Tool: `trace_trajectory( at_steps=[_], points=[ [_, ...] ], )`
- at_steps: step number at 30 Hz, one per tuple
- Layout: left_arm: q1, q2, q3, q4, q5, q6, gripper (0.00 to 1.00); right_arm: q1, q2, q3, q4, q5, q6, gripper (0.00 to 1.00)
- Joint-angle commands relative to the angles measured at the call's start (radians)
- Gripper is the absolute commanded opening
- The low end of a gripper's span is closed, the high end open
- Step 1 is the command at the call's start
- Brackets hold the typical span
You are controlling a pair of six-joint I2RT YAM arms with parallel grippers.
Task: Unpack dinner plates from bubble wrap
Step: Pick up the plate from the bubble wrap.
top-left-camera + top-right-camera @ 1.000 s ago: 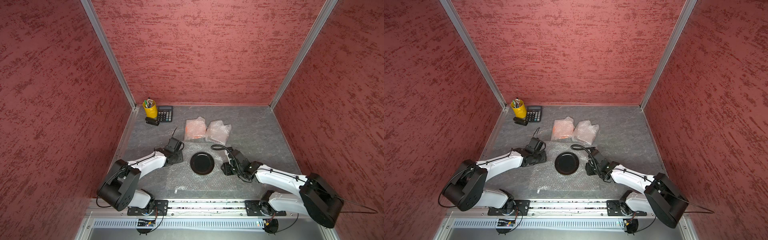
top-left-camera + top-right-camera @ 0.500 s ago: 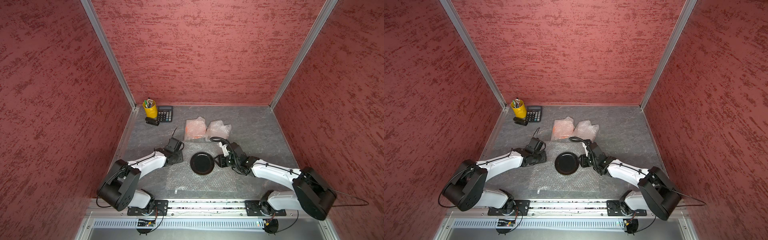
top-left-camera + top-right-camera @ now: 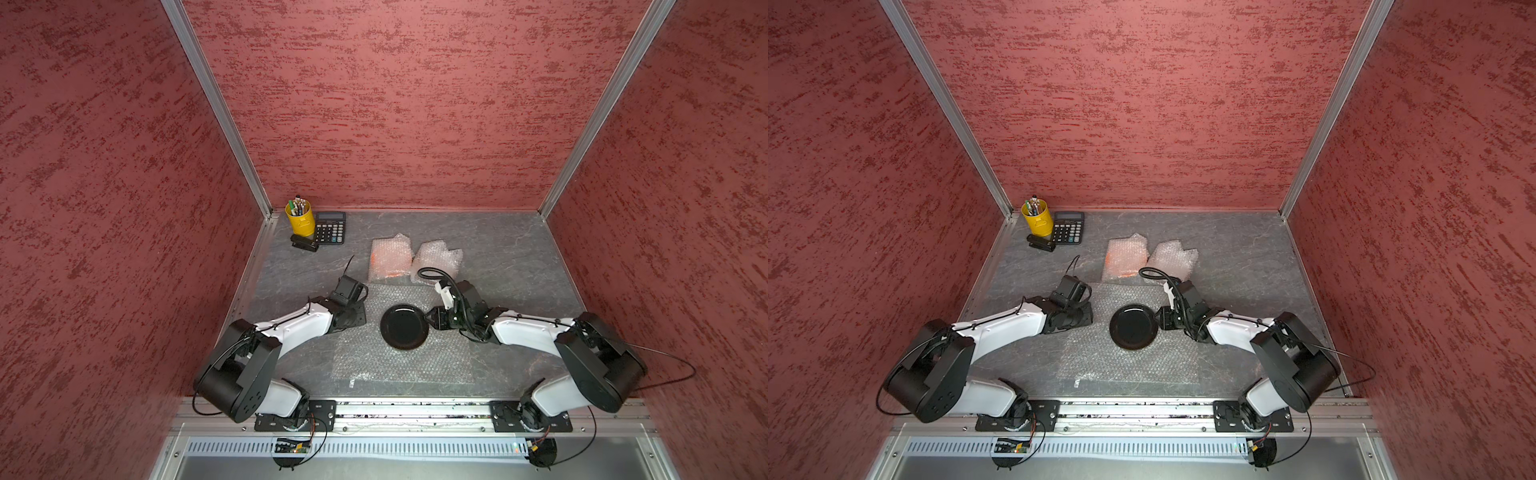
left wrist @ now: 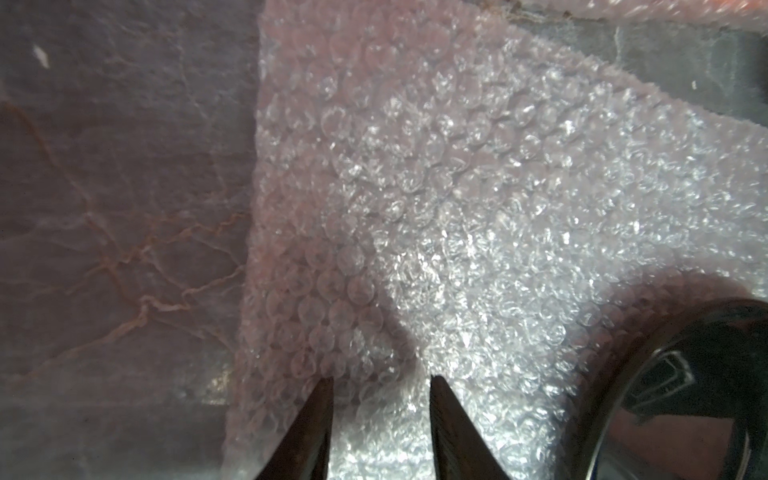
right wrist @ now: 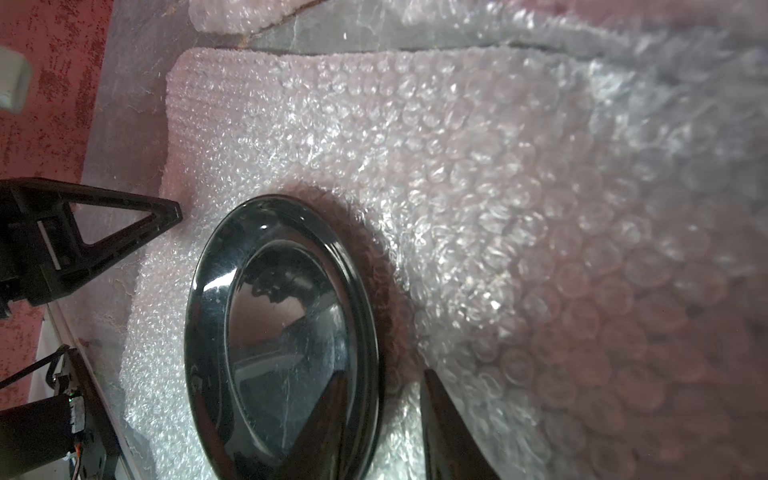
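Counter, grey, veined.

Nearest: sheet of bubble wrap lies flat and unfolded mid-counter, visible in both top views.

Plate, glossy black, sits bare and face up on the sheet's far half, resting flat on the wrap.

Right pincer: at the plate's 3 o'clock. Narrow opening, astride the rim. One finger lies over the plate's face; the outer finger stands on the wrap just beside the rim, with a strip of wrap showing between them. No grip on the rim visible.

Left pincer: at the plate's 9 o'clock, well apart from it, low at the sheet's side edge. Narrow opening; only wrap shows in the gap between the fingers, and they hold nothing. Whether the tips press on the sheet, cannot tell.

Farther, at the plate's 12 o'clock: two wrapped bundles side by side, touching. Orange bundle shows orange through the wrap; pale bundle has unreadable contents.

Farthest, 10 o'clock corner: yellow cup of pens, calculator just beside it.
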Motion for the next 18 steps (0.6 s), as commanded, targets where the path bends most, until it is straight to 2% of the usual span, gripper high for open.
trace_trajectory(
  at_steps=[1, 14, 18],
  points=[
    [-0.004, -0.022, -0.01, -0.001, -0.004, -0.002, 0.4, -0.005, 0.013, 0.022, 0.049, -0.035, 0.019, 0.31],
    [-0.004, -0.02, -0.015, 0.005, -0.005, -0.004, 0.4, -0.005, 0.057, 0.013, 0.084, -0.072, 0.026, 0.25],
    [-0.004, -0.02, -0.014, 0.003, -0.005, -0.005, 0.4, -0.005, 0.052, 0.008, 0.092, -0.067, 0.03, 0.16]
  ],
)
